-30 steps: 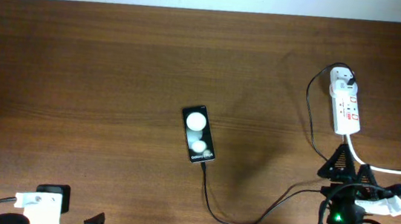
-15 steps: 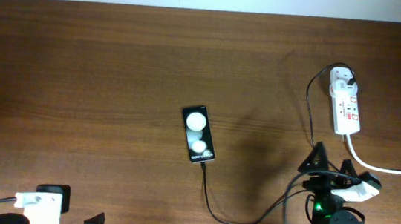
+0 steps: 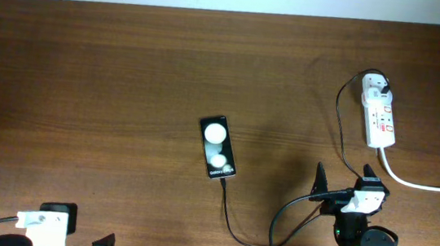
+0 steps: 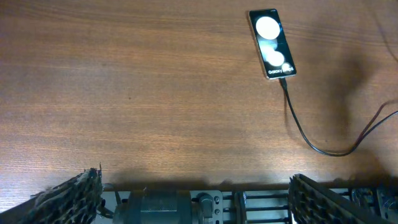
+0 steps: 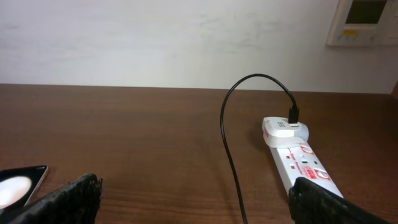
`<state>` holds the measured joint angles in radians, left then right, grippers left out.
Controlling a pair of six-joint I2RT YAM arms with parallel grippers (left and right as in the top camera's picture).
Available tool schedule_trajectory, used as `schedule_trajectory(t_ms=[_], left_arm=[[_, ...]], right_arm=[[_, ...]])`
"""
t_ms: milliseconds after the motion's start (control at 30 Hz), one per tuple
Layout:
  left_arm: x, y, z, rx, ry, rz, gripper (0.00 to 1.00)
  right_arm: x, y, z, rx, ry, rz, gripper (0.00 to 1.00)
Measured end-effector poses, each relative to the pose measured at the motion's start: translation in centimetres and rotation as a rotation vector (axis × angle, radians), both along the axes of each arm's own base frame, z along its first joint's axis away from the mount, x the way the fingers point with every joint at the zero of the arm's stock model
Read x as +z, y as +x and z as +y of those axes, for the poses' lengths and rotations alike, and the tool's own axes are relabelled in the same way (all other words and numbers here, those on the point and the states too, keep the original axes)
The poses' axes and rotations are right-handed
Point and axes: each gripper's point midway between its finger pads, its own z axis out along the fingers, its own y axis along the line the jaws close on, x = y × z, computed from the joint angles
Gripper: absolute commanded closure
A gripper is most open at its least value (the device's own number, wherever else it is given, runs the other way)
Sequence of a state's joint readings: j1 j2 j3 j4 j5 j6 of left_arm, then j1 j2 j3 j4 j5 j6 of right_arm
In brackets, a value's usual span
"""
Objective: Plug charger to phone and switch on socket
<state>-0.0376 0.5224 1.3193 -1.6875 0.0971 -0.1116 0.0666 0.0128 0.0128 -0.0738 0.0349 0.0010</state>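
The black phone (image 3: 218,148) lies flat mid-table, showing round white reflections; it also shows in the left wrist view (image 4: 272,43) and at the left edge of the right wrist view (image 5: 18,186). The thin black charger cable (image 3: 250,242) runs from the phone's near end, loops along the front, and rises to a white plug (image 3: 378,84) in the socket (image 3: 381,122) at the far right. The cable (image 5: 231,149) and socket (image 5: 300,160) fill the right wrist view. My right gripper (image 3: 344,177) is open and empty, near-left of the socket. My left gripper (image 4: 199,190) is open and empty at the front edge.
The socket's thick white cord (image 3: 422,186) runs off to the right edge. The left arm's wrist (image 3: 44,221) sits at the front left corner. A wall panel (image 5: 364,22) hangs beyond the table's far edge.
My right gripper has moved left and toward the front, away from the socket. The phone, cable and left arm have not moved.
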Motion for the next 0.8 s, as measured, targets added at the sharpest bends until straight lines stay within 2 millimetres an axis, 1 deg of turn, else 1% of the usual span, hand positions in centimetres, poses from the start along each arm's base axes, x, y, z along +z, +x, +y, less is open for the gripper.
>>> schedule_trajectory(t_ms=[500, 633, 700, 733, 800], left_arm=[[0.0, 0.0, 0.0, 0.0, 0.0, 0.0, 0.01], [0.1, -0.4, 0.0, -0.002, -0.003, -0.026, 0.01], [0.8, -0.3, -0.2, -0.007, -0.011, -0.092, 0.01], [1.7, 0.0, -0.2, -0.009, -0.016, -0.159, 0.01], [4.0, 1.0, -0.4, -0.018, -0.029, -0.361, 0.01]], right_arm=[[0.0, 0.0, 0.0, 0.0, -0.002, 0.0, 0.01], [0.0, 0.0, 0.0, 0.0, -0.001, 0.0, 0.01], [0.0, 0.0, 0.0, 0.001, -0.001, 0.0, 0.01], [0.0, 0.0, 0.0, 0.002, -0.001, 0.0, 0.01], [0.0, 0.0, 0.1, 0.004, -0.001, 0.001, 0.01]])
